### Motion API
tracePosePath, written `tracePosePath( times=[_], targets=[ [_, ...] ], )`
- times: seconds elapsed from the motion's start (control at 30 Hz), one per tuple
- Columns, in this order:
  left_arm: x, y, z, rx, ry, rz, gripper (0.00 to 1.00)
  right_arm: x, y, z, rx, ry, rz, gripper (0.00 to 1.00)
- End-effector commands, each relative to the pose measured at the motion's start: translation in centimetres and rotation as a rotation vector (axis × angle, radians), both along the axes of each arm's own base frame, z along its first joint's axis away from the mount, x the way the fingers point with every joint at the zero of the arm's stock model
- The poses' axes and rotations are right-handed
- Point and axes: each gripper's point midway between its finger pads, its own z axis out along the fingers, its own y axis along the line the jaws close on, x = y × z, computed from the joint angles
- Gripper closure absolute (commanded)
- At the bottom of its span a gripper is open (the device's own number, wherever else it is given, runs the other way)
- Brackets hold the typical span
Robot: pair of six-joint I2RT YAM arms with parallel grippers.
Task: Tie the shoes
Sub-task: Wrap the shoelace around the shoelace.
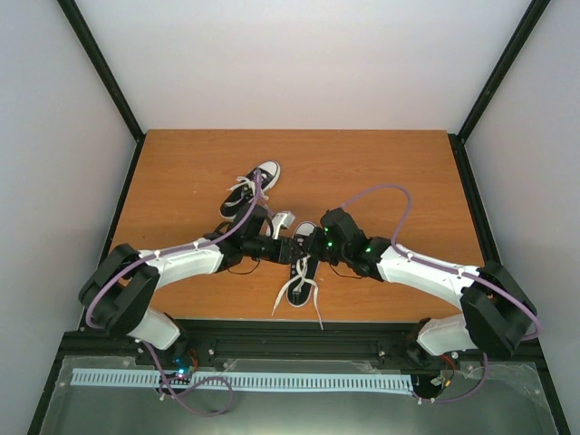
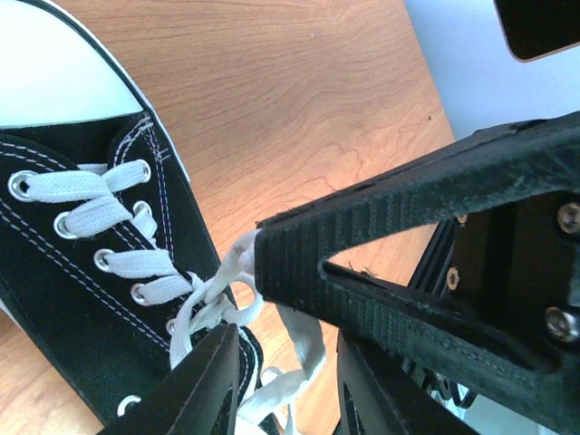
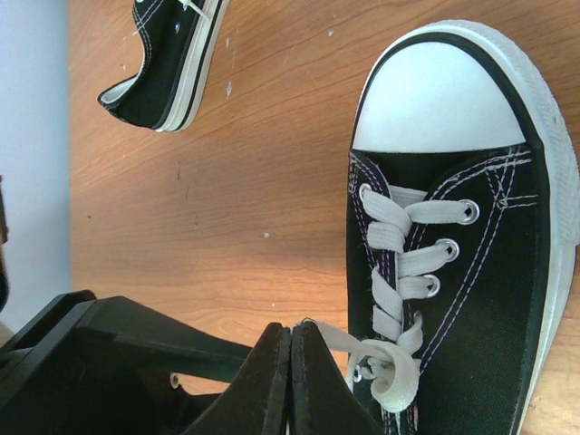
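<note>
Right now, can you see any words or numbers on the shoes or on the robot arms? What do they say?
No text can be read anywhere.
Near shoe: only a plain white toe cap, black cloth and white laces; no brand mark faces the cameras.
Far shoe: too small to show any label.
Robot arms: no lettering shows.

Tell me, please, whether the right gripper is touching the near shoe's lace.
Touching. The right wrist view shows the right gripper shut on the lace, which emerges from between its jaws.
</note>
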Motion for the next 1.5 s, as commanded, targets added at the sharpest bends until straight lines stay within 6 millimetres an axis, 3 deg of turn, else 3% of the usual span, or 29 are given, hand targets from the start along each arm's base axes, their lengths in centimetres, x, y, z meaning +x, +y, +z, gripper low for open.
tracePosePath(
  times=[0.0,0.2,0.4,0.5,0.6,0.73,0.77,0.87,0.97,1.13,1.37,1.47],
  targets=[
    [0.6,-1.2,1.7,-0.066,-0.051,-0.031,0.71,0.0,0.2,1.0,0.033,-0.022,0.004,0.97],
    [0.4,-1.2,1.2,-0.065,-0.045,-0.040,0.71,0.0,0.4,0.9,0.034,-0.016,0.006,0.97],
    [0.7,-1.4,0.9,-0.064,-0.041,-0.028,0.99,0.0,-0.2,1.0,0.020,-0.028,-0.005,0.97],
    [0.9,-0.9,1.4,-0.052,-0.060,-0.006,0.99,-0.2,-0.6,1.0,0.000,-0.040,0.000,0.95],
    [0.8,-0.3,1.1,-0.014,-0.051,0.009,0.99,-0.2,-1.4,1.0,-0.046,-0.063,0.023,0.77],
    [0.5,0.4,0.7,0.021,-0.038,0.022,0.99,-0.3,-3.4,0.8,-0.118,-0.116,0.088,0.33],
    [0.5,0.6,0.7,0.029,-0.035,0.028,0.99,-0.5,-4.0,0.5,-0.145,-0.120,0.110,0.26],
    [0.4,1.0,0.3,0.062,-0.016,0.025,0.99,-1.5,-4.8,-0.6,-0.205,-0.148,0.208,0.18],
    [0.2,1.2,0.0,0.072,0.003,0.012,0.99,-3.3,-3.8,-0.6,-0.157,-0.237,0.362,0.13],
    [0.3,1.2,0.3,0.067,0.000,0.003,0.99,-6.2,-3.2,-2.4,-0.097,-0.255,0.501,0.15],
    [0.2,1.1,0.4,0.070,0.003,-0.007,0.99,-9.2,-2.2,-5.9,-0.068,-0.197,0.571,0.47],
    [0.1,1.2,0.2,0.078,0.002,-0.009,0.99,-9.5,-2.9,-7.1,-0.086,-0.188,0.560,0.51]
  ],
)
